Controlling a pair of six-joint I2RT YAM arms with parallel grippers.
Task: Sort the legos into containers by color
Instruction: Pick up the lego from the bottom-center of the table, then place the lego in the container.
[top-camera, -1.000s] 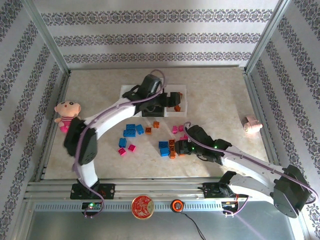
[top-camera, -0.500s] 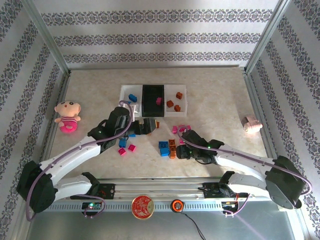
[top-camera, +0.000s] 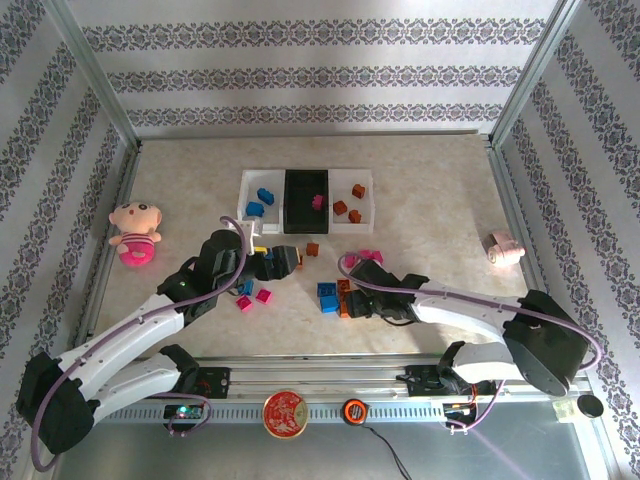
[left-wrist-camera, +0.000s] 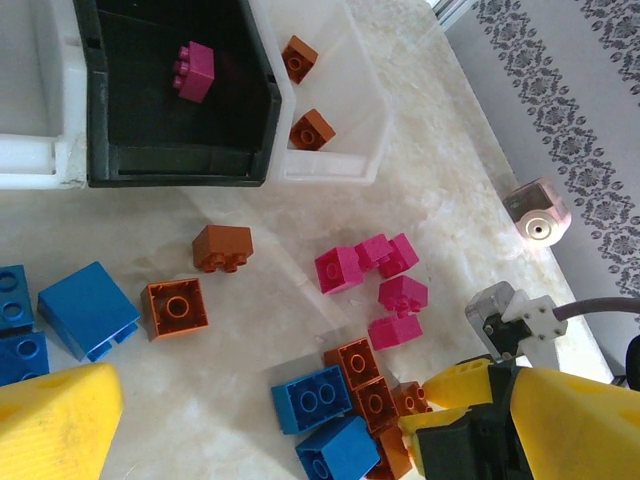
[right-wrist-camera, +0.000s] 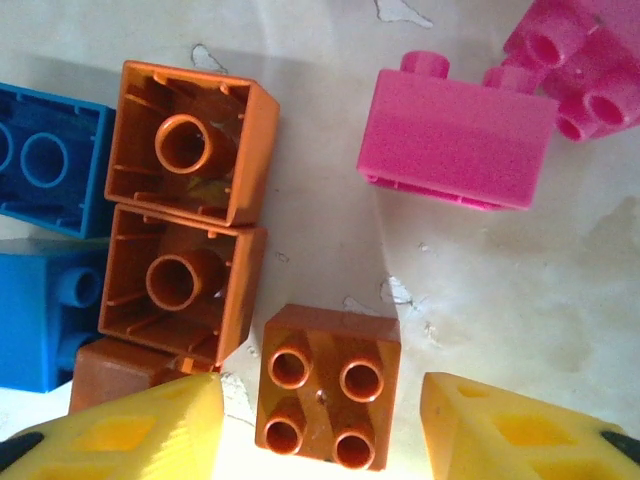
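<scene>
The containers stand joined at the table's back. The left white bin (top-camera: 244, 192) holds blue legos, the black bin (top-camera: 306, 212) one magenta lego (left-wrist-camera: 194, 72), the right white bin (top-camera: 366, 196) orange ones. Loose legos lie in front: blue (top-camera: 327, 296), magenta (left-wrist-camera: 372, 262), orange (left-wrist-camera: 176, 307). My left gripper (top-camera: 285, 260) hovers open over the loose bricks, and nothing sits between its yellow fingers (left-wrist-camera: 55, 420). My right gripper (right-wrist-camera: 320, 425) is open and low, straddling a four-stud orange lego (right-wrist-camera: 325, 385) with a gap on each side. It also appears as the right gripper (left-wrist-camera: 425, 410) beside the orange cluster.
A pink plush doll (top-camera: 133, 228) lies at the left edge. A pink-white roll (top-camera: 503, 248) sits at the right. Two upturned orange bricks (right-wrist-camera: 185, 215) and a blue one (right-wrist-camera: 40, 300) crowd my right gripper's left finger. A magenta brick (right-wrist-camera: 455, 140) lies ahead of it.
My left arm has pulled back from above the bins to over the loose bricks. My right gripper has come down, onto the orange cluster.
</scene>
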